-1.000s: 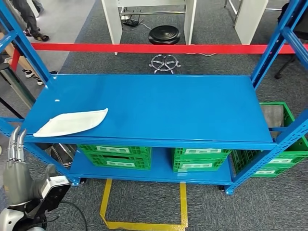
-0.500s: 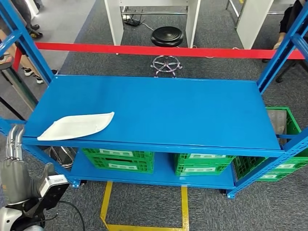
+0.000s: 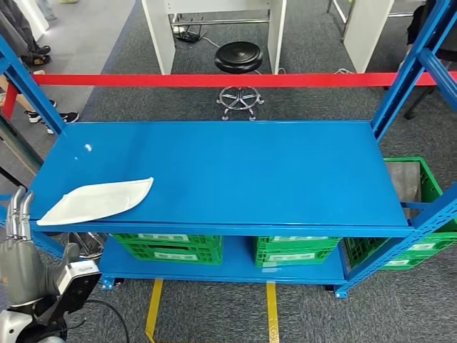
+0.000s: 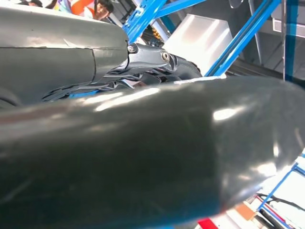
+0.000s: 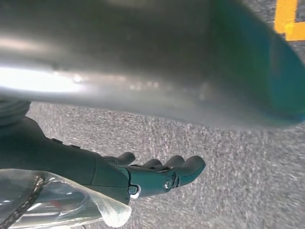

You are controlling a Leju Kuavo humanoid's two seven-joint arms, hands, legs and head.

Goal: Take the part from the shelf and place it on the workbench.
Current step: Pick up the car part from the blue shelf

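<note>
The part [image 3: 97, 201], a flat white curved-edged piece, lies on the top board of the blue shelf [image 3: 243, 171] near its front left corner. My left hand [image 3: 18, 250] is raised just below and left of that corner, fingers straight and pointing up, holding nothing and a short way from the part. In the left wrist view its dark fingers [image 4: 154, 57] stretch toward the blue frame. My right hand [image 5: 158, 174] hangs over grey carpet with its fingers loosely extended and nothing in them.
Green crates [image 3: 167, 248] fill the lower board, and another [image 3: 425, 214] stands right of the shelf. Behind it run a red barrier tape [image 3: 216, 79], a black stool [image 3: 240, 57] and white bench legs [image 3: 156, 36]. Yellow floor lines [image 3: 153, 307] lie in front. People's shoes [image 3: 59, 118] are at far left.
The whole picture has shifted slightly, so the camera moved. The part still lies in the same place on the shelf, and my left hand stays raised by the corner.
</note>
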